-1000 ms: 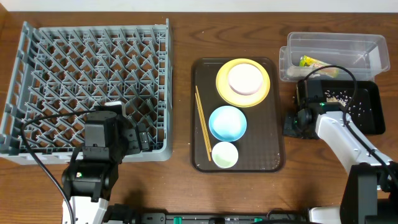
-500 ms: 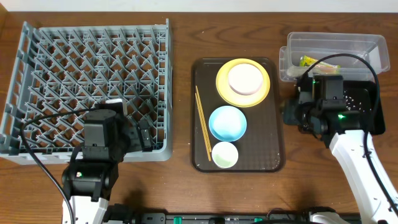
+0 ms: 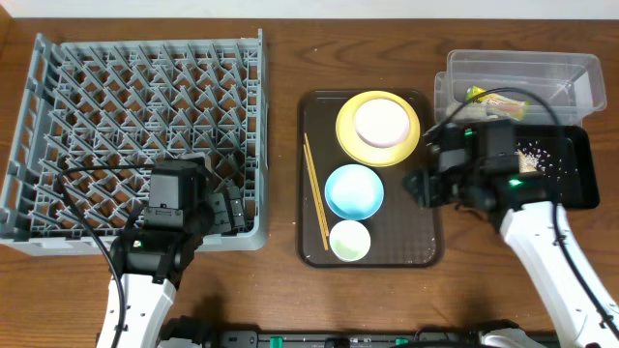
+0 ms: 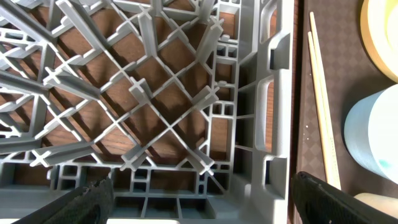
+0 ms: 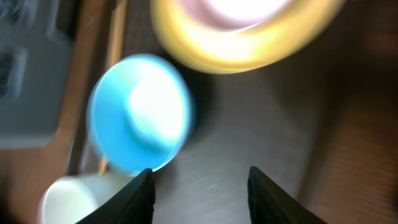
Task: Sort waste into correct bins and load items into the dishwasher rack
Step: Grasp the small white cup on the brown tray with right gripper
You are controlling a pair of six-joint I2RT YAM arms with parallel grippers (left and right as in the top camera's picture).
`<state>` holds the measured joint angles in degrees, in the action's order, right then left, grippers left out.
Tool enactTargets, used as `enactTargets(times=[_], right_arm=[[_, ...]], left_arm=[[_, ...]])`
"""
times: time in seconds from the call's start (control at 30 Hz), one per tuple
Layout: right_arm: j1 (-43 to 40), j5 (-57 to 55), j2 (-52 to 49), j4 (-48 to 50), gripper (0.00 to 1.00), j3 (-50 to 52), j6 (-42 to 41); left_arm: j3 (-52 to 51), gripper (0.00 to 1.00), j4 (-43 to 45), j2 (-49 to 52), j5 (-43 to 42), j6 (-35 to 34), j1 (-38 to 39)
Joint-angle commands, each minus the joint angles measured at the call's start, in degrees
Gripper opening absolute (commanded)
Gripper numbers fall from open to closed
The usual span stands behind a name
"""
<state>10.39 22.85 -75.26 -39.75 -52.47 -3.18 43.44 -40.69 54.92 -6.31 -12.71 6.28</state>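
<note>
Brown wooden table (image 3: 280,58) is serving as the sorting station, with the grey dishwasher rack (image 3: 150,41) sitting empty on its left half. A dark tray (image 3: 416,213) is lying at centre, well apart from the rack. On the far right a clear bin (image 3: 522,60) is holding a yellow-green wrapper (image 3: 481,95), and just in front of it a black bin (image 3: 571,188) is showing pale crumbs (image 3: 530,153).

On the tray, a yellow plate (image 3: 346,135) is carrying a small pale plate (image 3: 381,122). A blue bowl (image 3: 354,190) is sitting just in front of them, a pale cup (image 3: 349,240) nearest the robot, and chopsticks (image 3: 315,198) are lying along the tray's left edge.

The right gripper (image 5: 199,177) is hanging over the tray's right side with its jaws spread and nothing between them. The wrist view is blurred, with bowl and cup showing below. The left gripper (image 4: 202,186) is hovering at the rack's near right corner, jaws likewise wide and empty.

With waste apparently in the bins, the dish-loading step seems to be starting. The right arm is likely going for the blue bowl: the next move is calling for the jaws to straddle its rim, close firmly and lift clear of the neighbouring cup before crossing to the rack
</note>
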Motion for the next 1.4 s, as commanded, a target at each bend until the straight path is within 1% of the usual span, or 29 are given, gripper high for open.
enactTargets(times=[0.0, 0.03, 0.07, 0.17, 0.2, 0.27, 0.3, 0.47, 0.5, 0.77, 0.9, 1.0, 1.1, 1.17, 1.27, 1.37], right_arm=[[6.0, 2.8, -0.1, -0.8, 0.48, -0.3, 1.1], [7.5, 2.4, -0.2, -0.8, 0.48, -0.3, 1.1], [9.2, 1.6, -0.3, -0.9, 0.48, -0.3, 0.8], [14.2, -2.8, -1.3, -1.3, 0.47, -0.3, -2.0], [15.3, -4.3, -1.8, -1.5, 0.46, -0.3, -3.0], [17.4, -7.0, -3.1, -2.2, 0.38, -0.3, -4.9], [18.1, -7.5, -3.8, -2.6, 0.36, -0.3, -5.7], [20.6, -6.5, -7.0, -4.0, 0.29, -0.3, -7.5], [21.2, -6.3, -7.6, -4.2, 0.29, -0.3, -7.5], [22.9, -6.3, -8.6, -4.7, 0.28, -0.3, -7.6], [22.9, -6.4, -8.7, -5.1, 0.22, 0.0, -10.0], [22.9, -6.4, -8.7, -5.0, 0.17, 1.3, -10.1], [22.9, -8.0, -8.7, -4.6, 0.09, 2.9, -11.7], [22.9, -9.9, -8.7, -4.6, 0.01, 3.1, -13.3], [22.8, -10.1, -8.7, -2.8, 0.01, 3.1, -15.1], [22.8, -6.7, -8.6, -0.3, 0.01, 2.8, -15.2]], left_arm=[[1.9, 0.94, -0.2, 0.0, -0.5, -0.7, 0.2], [1.9, 0.95, -0.3, 0.0, -0.5, -0.7, 0.2], [1.9, 1.00, -0.2, 0.0, -0.5, -0.7, 0.2], [1.9, 0.99, -0.2, 0.0, -0.5, -0.7, 0.2], [1.9, 0.99, -0.2, 0.0, -0.5, -0.7, 0.2], [1.9, 0.99, -0.3, 0.0, -0.5, -0.7, 0.2], [1.9, 0.99, -0.2, 0.0, -0.5, -0.7, 0.2], [1.9, 0.99, -0.2, 0.0, -0.5, -0.7, 0.2], [1.9, 0.99, -0.2, 0.1, -0.5, -0.7, 0.2], [1.8, 0.99, -0.2, 0.1, -0.5, -0.7, 0.2], [1.8, 0.99, -0.2, 0.1, -0.5, -0.7, 0.2], [1.8, 0.99, -0.2, 0.1, -0.5, -0.7, 0.2], [1.8, 0.98, -0.2, 0.1, -0.5, -0.7, 0.2], [1.8, 0.98, -0.2, 0.1, -0.6, -0.7, 0.2], [1.8, 0.98, -0.2, 0.1, -0.6, -0.7, 0.2], [1.8, 0.98, -0.2, 0.1, -0.6, -0.7, 0.2]])
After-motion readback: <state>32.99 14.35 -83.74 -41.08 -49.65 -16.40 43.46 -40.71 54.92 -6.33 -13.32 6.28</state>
